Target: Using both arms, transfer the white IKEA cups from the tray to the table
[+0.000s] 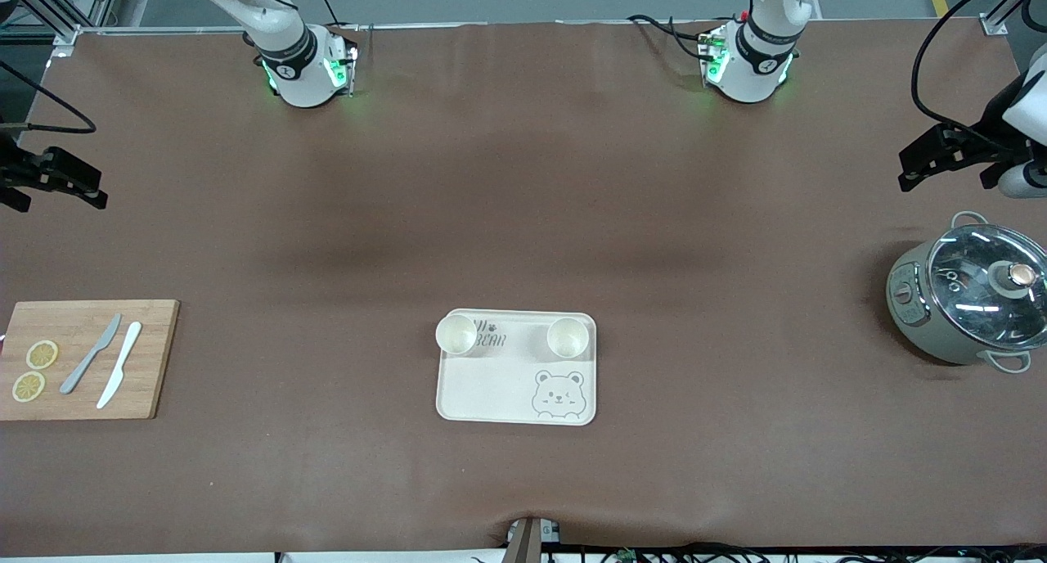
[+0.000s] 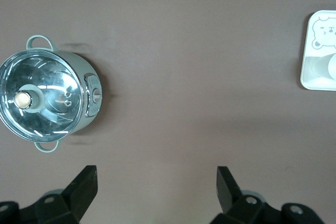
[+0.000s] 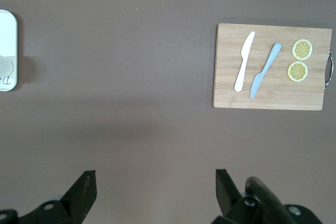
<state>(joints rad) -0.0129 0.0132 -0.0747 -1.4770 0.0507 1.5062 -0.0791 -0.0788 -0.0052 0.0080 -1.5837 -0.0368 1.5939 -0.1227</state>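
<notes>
- Tray (image 1: 491, 383) sits nearest the front camera, flat on the brown tabletop (image 1: 523, 219) midway between the two ends, its bear face at the corner nearest that camera on the left arm's side.
- Both white cups stand upright on the tray's farther edge: one cup (image 1: 456, 335) toward the right arm's end, partly covering the lettering, the other cup (image 1: 568, 338) toward the left arm's end (neither has been moved yet).
- Handling, as a judgement: small, handleless and tapered, they look light and stiff, with a smooth wall that may slip; pinching across the rim or upper wall seems safest, gently enough not to tip them.
- Bamboo cutting board (image 1: 86, 358) lies at the right arm's end, carrying two knives and two lemon slices; a lidded pot (image 1: 969, 301) stands at the left arm's end.
- Right gripper (image 3: 155, 187) hangs over bare tabletop near the board, fingers spread wide, holding nothing.
- Left gripper (image 2: 156, 184) hangs over bare tabletop near the pot, fingers likewise spread wide and empty.
- Arm bases glow green along the farthest edge.
</notes>
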